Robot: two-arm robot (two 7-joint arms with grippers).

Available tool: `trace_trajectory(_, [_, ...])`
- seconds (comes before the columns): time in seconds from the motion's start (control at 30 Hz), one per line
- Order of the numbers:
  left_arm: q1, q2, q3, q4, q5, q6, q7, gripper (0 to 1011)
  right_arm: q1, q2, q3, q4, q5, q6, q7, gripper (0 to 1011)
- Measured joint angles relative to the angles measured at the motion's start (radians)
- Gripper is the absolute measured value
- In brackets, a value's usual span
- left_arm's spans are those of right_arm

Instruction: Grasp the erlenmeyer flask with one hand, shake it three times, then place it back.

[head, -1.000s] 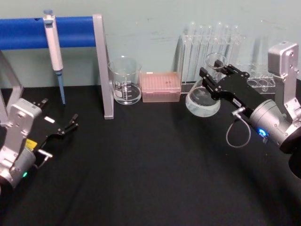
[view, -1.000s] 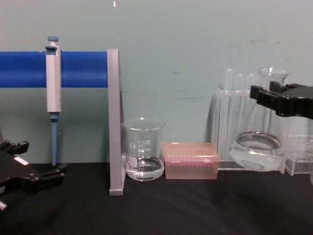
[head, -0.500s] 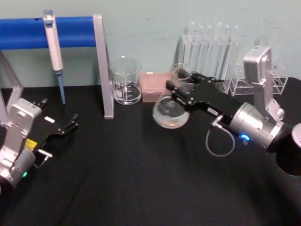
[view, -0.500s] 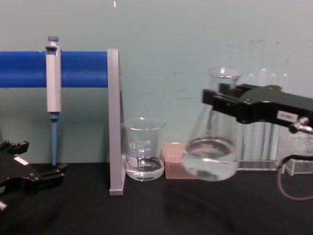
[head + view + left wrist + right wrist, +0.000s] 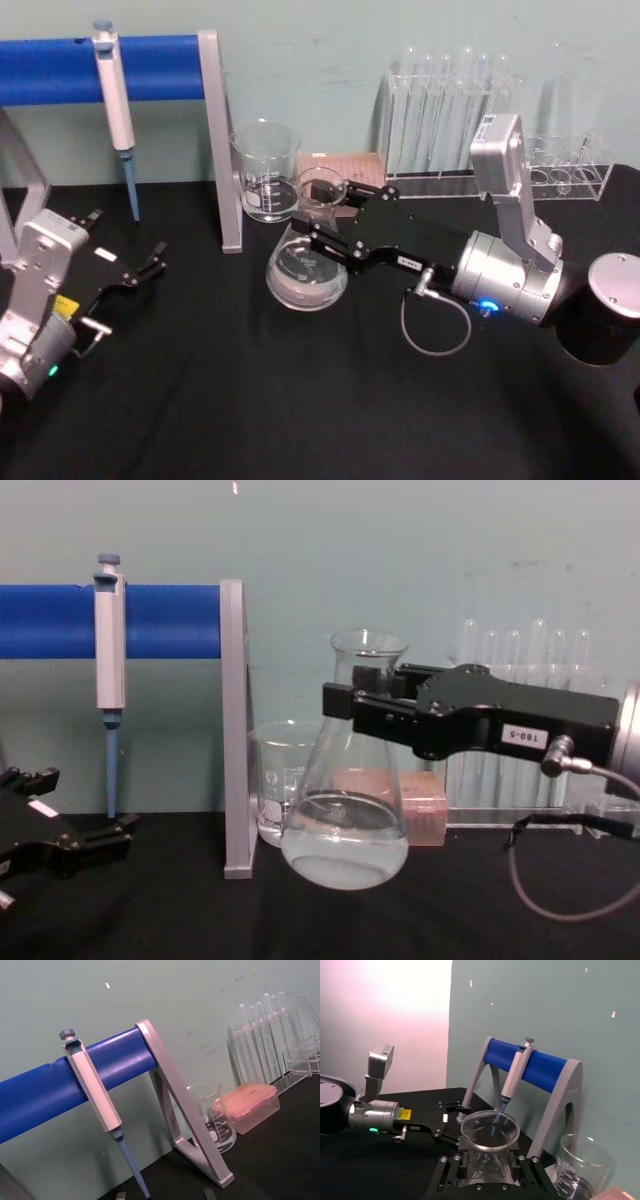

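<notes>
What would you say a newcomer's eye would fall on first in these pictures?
The right gripper, shut on the neck of the erlenmeyer flask, holds it midway along the black table in front of the beaker, clear liquid pooled in its wide base. Next comes the blue bar at the back left, with a pipette hanging from it. The left gripper sits open at the table's left edge.

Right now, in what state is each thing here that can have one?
erlenmeyer flask: gripped at the neck, upright, partly filled with clear liquid.
right gripper: shut on the flask's neck.
left gripper: open, idle at the table's left.
beaker: upright, a little clear liquid inside.
pipette: hanging on the blue stand.
test tubes: upright in their rack.
</notes>
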Motion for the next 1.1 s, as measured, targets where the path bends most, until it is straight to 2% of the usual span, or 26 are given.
trace_trajectory(0.17, [0.0, 0.0, 0.0, 0.0, 0.0, 0.0, 0.0, 1001, 0.012, 0.004, -0.016, 0.01, 0.013, -0.006, 0.009, 456])
trace_trajectory(0.37, [0.0, 0.0, 0.0, 0.0, 0.0, 0.0, 0.0, 1001, 0.018, 0.008, -0.019, 0.022, 0.025, -0.014, -0.004, 453])
trace_trajectory(0.6, [0.0, 0.0, 0.0, 0.0, 0.0, 0.0, 0.0, 1001, 0.007, 0.019, 0.016, 0.029, 0.032, -0.017, -0.072, 453])
trace_trajectory(0.8, [0.0, 0.0, 0.0, 0.0, 0.0, 0.0, 0.0, 1001, -0.035, 0.037, 0.099, 0.02, 0.029, -0.012, -0.187, 456])
trace_trajectory(0.83, [0.0, 0.0, 0.0, 0.0, 0.0, 0.0, 0.0, 1001, -0.035, 0.037, 0.099, 0.02, 0.029, -0.012, -0.187, 456])
trace_trajectory(0.93, [0.0, 0.0, 0.0, 0.0, 0.0, 0.0, 0.0, 1001, -0.066, 0.049, 0.151, 0.007, 0.022, -0.003, -0.247, 456])
trace_trajectory(1.1, [0.0, 0.0, 0.0, 0.0, 0.0, 0.0, 0.0, 1001, -0.104, 0.063, 0.208, -0.012, 0.015, 0.007, -0.308, 453])
